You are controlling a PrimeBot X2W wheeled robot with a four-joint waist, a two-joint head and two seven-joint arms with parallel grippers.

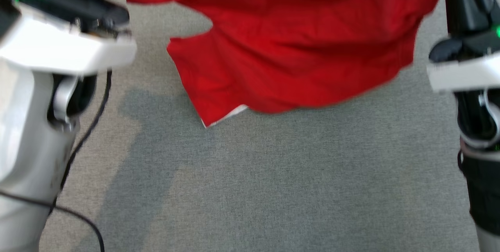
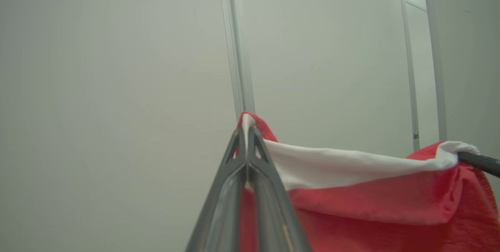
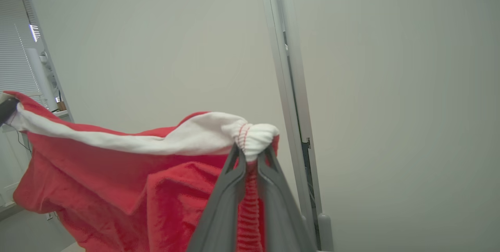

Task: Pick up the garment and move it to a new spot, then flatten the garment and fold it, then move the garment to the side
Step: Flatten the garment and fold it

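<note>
Red garment (image 1: 297, 41) with a white band (image 2: 343, 166) along one edge. It hangs across the upper middle of the head view, strung between the two arms above a grey surface (image 1: 273, 189). The lowest corner, showing a sliver of white, sits centre-left. The frame is blurred, so I cannot tell whether it touches the surface.

State, left claw (image 2: 246, 136): jaws pressed together, pinching one end of the white band, with a tip of red cloth poking past the fingertips. It sits low centre in the left wrist view, with a pale wall (image 2: 117, 88) behind.

State, right claw (image 3: 250, 156): almost closed, with a bunched knot of band with red stitching clamped between the tips. Low centre in the right wrist view.

The band runs fairly taut from one claw to the other with a slight sag. The body of the cloth droops below in loose folds.

Handling, as judged: light, soft and fully limp, taking whatever shape the grips give it. Not fragile. The fleecy face should hold well in a pinch. The two band ends look like the right holds, being hemmed, thicker and wide enough apart to spread the piece. The right grip is on a wad, so that side may lie down wrinkled.

Step, as judged: garment lifted for the move. Flattening and folding are not yet done. Laying the hanging edge down first, then drawing it out, should help.
</note>
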